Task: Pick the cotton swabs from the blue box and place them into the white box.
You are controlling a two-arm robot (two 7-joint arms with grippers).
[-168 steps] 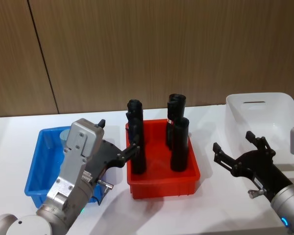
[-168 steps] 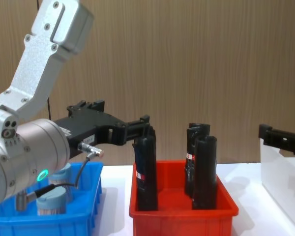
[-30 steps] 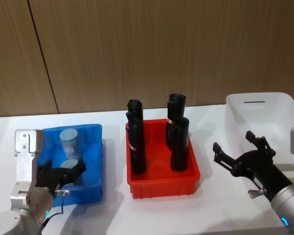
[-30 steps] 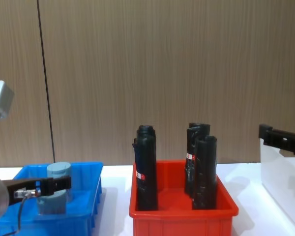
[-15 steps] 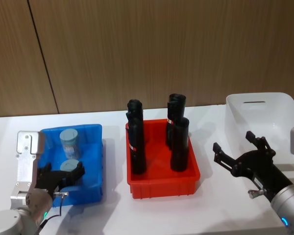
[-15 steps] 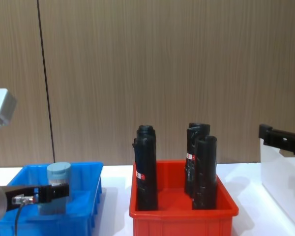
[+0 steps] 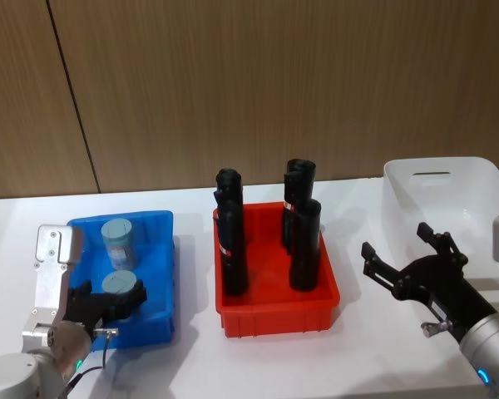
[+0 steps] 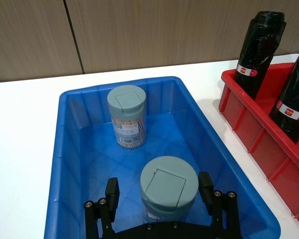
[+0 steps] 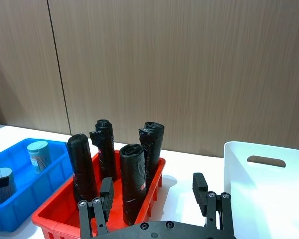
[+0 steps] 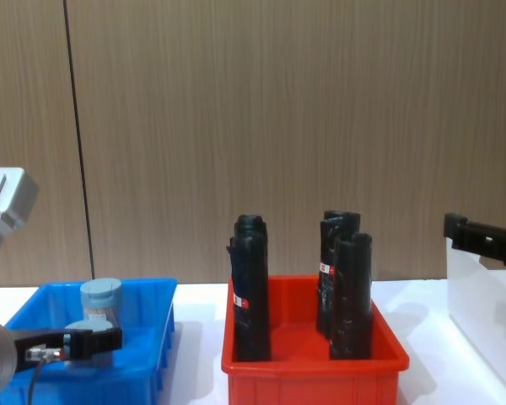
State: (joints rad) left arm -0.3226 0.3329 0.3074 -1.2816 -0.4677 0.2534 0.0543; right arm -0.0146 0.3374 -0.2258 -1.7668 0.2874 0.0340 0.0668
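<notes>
Left tool (image 8: 158, 190), spread wide, is straddling nearer cotton swabs jar (image 7: 118, 283), risking an off-centre pinch tipping it; right tool (image 7: 394, 239) is idling open near white box (image 7: 482, 195).

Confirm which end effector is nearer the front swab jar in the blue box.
Left. The left end effector straddles that jar, open. The right end effector hovers past the red bin, by the white box.

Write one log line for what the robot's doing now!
left tool: open, straddling near swab jar in blue box | far swab jar: upright | right tool: open, idle beside white box
</notes>
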